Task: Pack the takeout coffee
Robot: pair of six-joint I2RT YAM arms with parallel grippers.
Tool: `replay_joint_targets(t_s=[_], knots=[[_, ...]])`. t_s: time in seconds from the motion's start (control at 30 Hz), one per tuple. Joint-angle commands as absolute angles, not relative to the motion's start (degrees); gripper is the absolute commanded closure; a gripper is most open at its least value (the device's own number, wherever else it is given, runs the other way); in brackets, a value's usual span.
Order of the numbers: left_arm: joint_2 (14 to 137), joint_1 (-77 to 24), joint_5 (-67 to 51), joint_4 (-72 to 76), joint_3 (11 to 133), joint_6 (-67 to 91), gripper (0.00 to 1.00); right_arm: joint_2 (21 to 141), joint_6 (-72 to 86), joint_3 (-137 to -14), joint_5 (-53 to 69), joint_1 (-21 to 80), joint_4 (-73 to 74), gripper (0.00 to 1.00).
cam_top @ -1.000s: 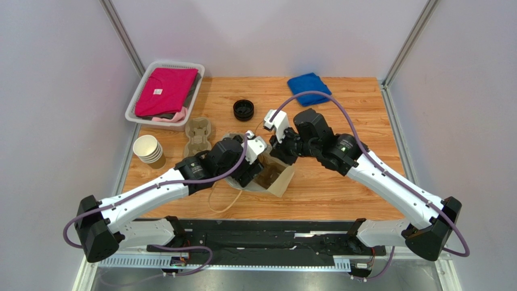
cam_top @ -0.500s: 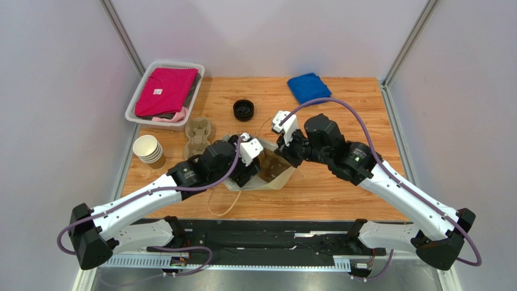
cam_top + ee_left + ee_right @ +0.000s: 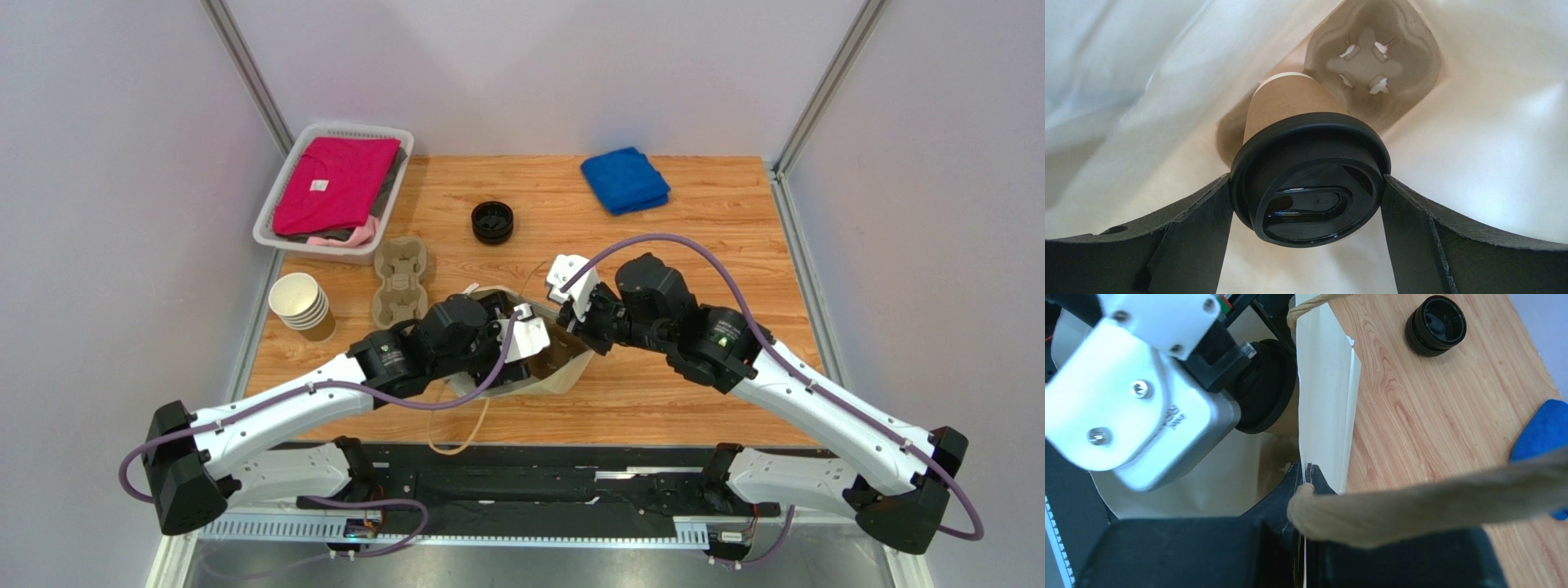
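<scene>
At about the same height as a second ago, the left fingers (image 3: 1192, 245) are gripping the takeout coffee (image 3: 1309, 177) by its lid inside the paper bag (image 3: 1324, 398), beside the pulp carrier (image 3: 1370, 58), while the right fingers (image 3: 1281, 505) are pinching the bag's rim, seemingly leaving only seating and release.

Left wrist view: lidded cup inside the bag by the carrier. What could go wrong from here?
1. The left end effector holds the takeout coffee by its lid only; the lid could pop off.
2. The cup's base hides the carrier well; released unseated, it may topple.
3. The right end effector pinches only the bag's thin edge, which could slip free.
</scene>
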State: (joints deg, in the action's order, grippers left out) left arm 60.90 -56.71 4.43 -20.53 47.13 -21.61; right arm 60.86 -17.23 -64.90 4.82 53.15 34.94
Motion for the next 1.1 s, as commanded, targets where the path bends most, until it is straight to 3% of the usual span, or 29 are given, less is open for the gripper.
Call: replay_joint_targets(t_s=[0.0,0.3,0.6,1.07], knots=[[60.1,-56.8,1.0,-28.8,53.3,-35.7,0.92,58.7,-23.0,-66.4,5.7,53.1,32.3,1.0],[62.2,-56.8,-4.4,-44.0,66.4,-46.3,0.9,56.2,-30.7,-66.2,12.7,52.8,35.2,1.0],[72.5,-58.4,-6.5,-51.9,81.1,-42.2,0.92,61.3,-30.4,-71.9,18.5,50.6,37.9,1.0],[67.9,-59.9,-8.3,-54.7,77.9,-55.5,0.94,65.2,-30.4,-76.4,27.2,43.4,43.7,1.0]])
